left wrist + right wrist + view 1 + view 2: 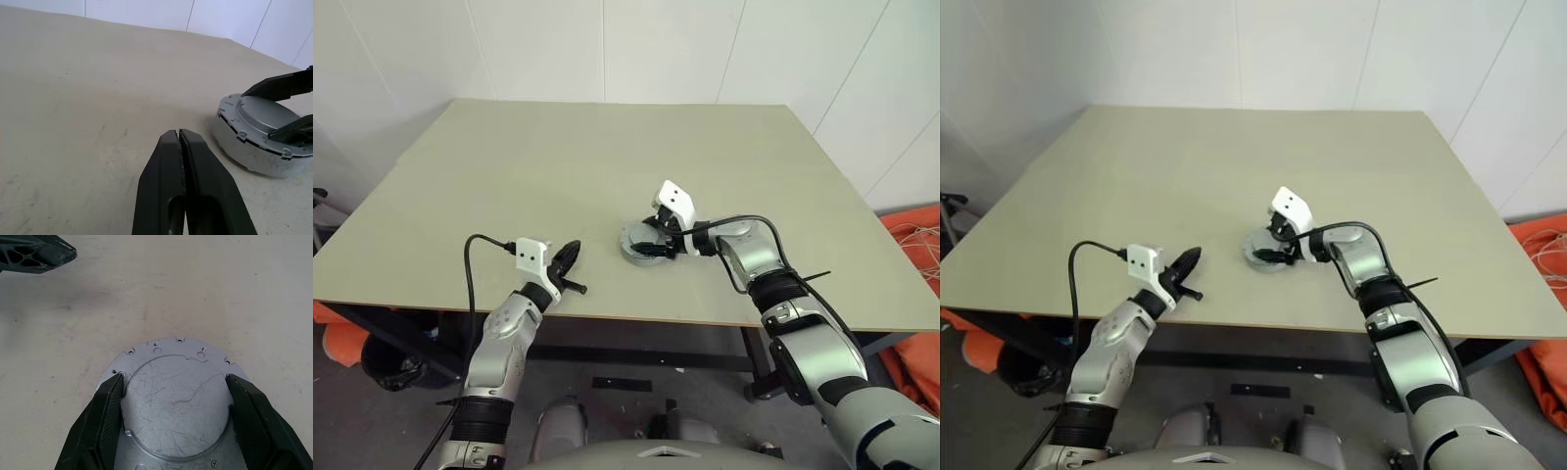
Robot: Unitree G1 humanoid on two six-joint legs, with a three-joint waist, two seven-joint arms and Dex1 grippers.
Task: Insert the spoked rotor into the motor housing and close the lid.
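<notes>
Your motor housing (173, 406) lies flat on the table (558, 176), near the front edge and right of the middle, with its silver lid (264, 113) on top facing straight up. It is round, so no long axis shows. Your right gripper (173, 396) reaches over it from the right, fingers (100, 421) spread wide and straddling the lid's raised disc. Your left gripper (180, 139), fingers pressed together and empty, points forward and slightly right, past the housing from its left, near but apart from it.
</notes>
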